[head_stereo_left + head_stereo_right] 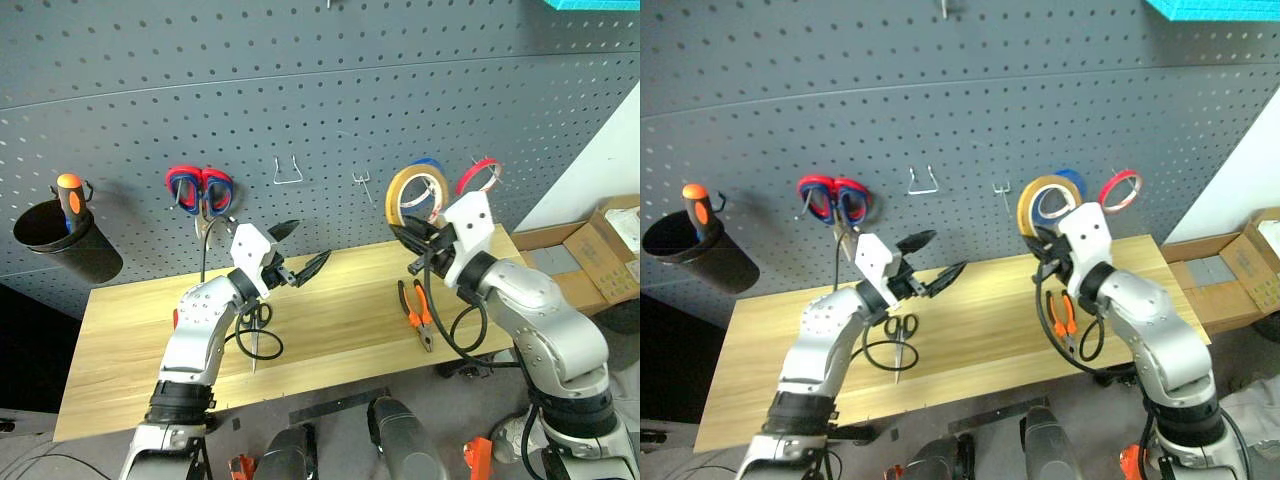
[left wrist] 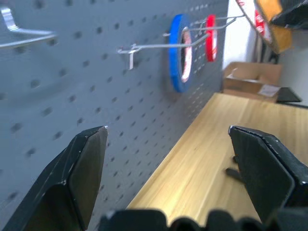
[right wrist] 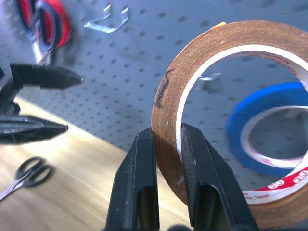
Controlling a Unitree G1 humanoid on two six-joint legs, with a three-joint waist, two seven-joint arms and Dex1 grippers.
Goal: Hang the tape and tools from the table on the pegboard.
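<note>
My right gripper (image 1: 409,233) is shut on the lower rim of the yellow-tan tape (image 1: 392,192), which it holds upright and off the table just in front of the pegboard (image 1: 300,80). In the right wrist view its fingers (image 3: 139,163) pinch the tape (image 3: 192,57) wall. Over the middle of the table (image 1: 340,300), my left gripper (image 1: 298,250) hangs open and empty, pointing toward the board. Below it, small black-handled scissors (image 1: 258,318) lie on the wood. Orange-and-black pliers (image 1: 418,312) lie under my right arm.
A blue roll (image 1: 430,163) and a red roll (image 1: 480,175) hang on hooks just behind the held tape. Two bare hooks (image 1: 288,172) (image 1: 362,183) sit between them and the red-and-blue scissors (image 1: 200,190). A black cup (image 1: 60,240) holds an orange screwdriver (image 1: 70,195). Cardboard boxes (image 1: 600,250) stand right of the table.
</note>
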